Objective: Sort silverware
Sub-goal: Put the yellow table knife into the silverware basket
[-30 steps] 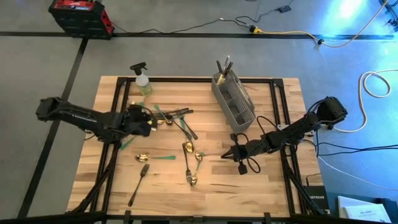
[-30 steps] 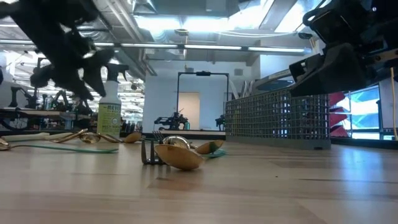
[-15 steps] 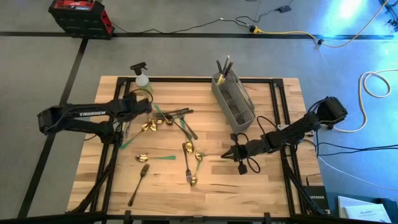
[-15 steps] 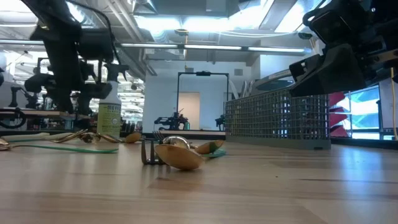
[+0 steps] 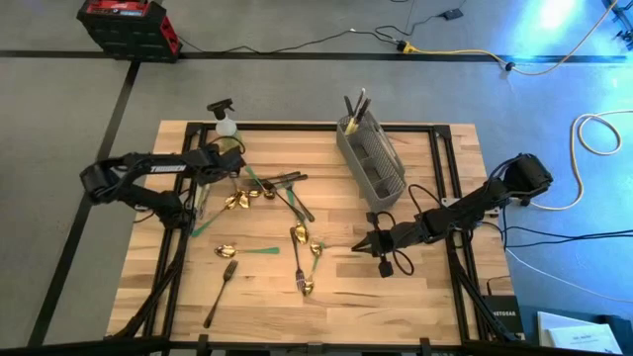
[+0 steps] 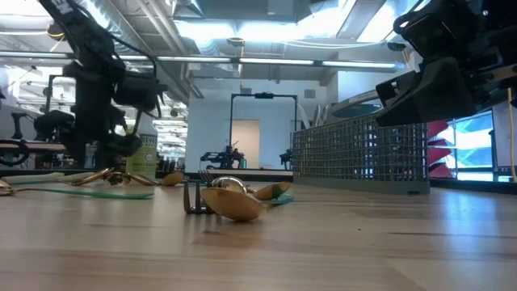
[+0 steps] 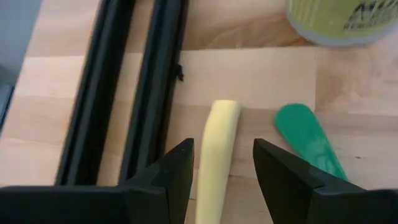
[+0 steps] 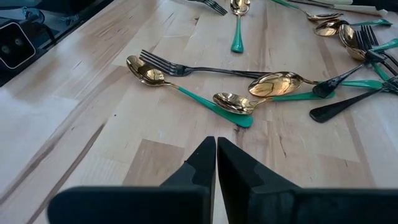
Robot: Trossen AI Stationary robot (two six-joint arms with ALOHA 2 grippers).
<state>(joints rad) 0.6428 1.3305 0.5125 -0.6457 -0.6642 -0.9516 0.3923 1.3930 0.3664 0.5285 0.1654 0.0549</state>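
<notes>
Silverware (image 5: 297,237) scattered unmoved, left tool (image 7: 222,163) swung toward spray bottle (image 5: 226,127), fingers open around cream handle (image 7: 216,149), right tool (image 8: 216,155) closed.

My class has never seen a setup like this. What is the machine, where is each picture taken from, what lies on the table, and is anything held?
Two dark robot arms work at a wooden table. One camera looks down from above, one sits at table height, and one rides on each wrist. Scattered silverware, a grey mesh caddy and a spray bottle lie there. The left gripper is near the bottle with a pale yellow handle between its fingers. The right gripper is shut and empty.
</notes>
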